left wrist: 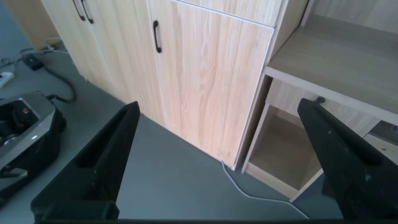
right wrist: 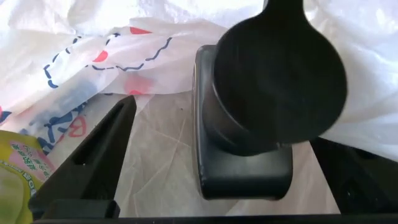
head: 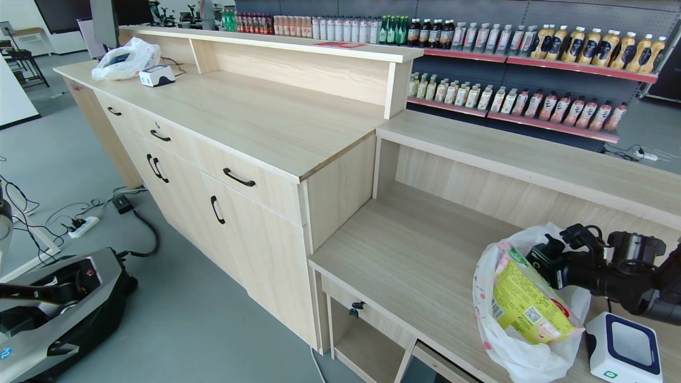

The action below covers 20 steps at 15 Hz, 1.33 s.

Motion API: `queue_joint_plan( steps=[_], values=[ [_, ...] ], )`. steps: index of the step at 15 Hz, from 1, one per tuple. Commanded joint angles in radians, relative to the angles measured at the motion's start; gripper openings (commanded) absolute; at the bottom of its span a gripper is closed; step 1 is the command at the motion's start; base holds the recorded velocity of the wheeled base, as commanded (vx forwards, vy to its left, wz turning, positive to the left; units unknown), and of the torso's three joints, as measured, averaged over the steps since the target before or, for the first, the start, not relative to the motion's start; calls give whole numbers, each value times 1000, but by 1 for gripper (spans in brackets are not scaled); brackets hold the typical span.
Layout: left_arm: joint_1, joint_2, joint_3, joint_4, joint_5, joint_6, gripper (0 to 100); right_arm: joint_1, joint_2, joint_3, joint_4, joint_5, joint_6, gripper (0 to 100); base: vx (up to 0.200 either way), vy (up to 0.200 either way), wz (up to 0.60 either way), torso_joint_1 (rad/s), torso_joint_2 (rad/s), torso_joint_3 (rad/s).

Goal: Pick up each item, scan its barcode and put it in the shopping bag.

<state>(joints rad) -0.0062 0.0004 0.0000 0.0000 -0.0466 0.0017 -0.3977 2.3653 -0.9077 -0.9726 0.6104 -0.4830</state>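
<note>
Head view first: my right arm comes in from the right edge, bent low over the pale wooden counter (head: 415,250). The right gripper (head: 542,260) is pushed into the mouth of the crumpled white plastic shopping bag (head: 524,356). The fingertips are lost behind the bag's rim here, so I cannot judge the jaws from this angle. A yellow-green snack packet (head: 524,303) lies inside the bag, partly veiled by the plastic. A white barcode scanner with a dark-framed window (head: 620,348) sits just beside the bag, cut off at the bottom edge.

Left wrist view: the left gripper (left wrist: 219,106) hangs over the grey floor (left wrist: 174,180), pointing towards a pale wood cabinet door (left wrist: 211,74). Its jaws are spread wide with nothing between them.

Right wrist view: the right gripper (right wrist: 221,124) looks down into the shopping bag (right wrist: 74,25), jaws set wide apart. Between them rests a black item with a round top on a boxy body (right wrist: 267,93), lying on the bag's plastic. One finger (right wrist: 93,155) stands clear of it. The other finger is largely hidden behind the item, so I cannot tell whether it touches. I cannot make out what the item is. A corner of the snack packet (right wrist: 15,180) shows at the frame's edge, the rest cut off.
</note>
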Motion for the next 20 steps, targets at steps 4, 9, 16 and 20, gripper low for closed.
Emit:
queue_joint_plan(
  steps=[4,9,16,20],
  values=[
    [0,1,0,0,1,0,100,-4,-298,121,11,-1,7,100,0,0,0,0,0,0],
    [0,1,0,0,1,0,100,-92,-660,306,135,-1,7,100,0,0,0,0,0,0],
    [0,1,0,0,1,0,100,-193,-1098,458,212,-9,69,100,0,0,-343,-2,1,3],
    [0,1,0,0,1,0,100,-282,-1141,441,268,-11,73,100,0,0,-600,5,0,0]
  ],
)
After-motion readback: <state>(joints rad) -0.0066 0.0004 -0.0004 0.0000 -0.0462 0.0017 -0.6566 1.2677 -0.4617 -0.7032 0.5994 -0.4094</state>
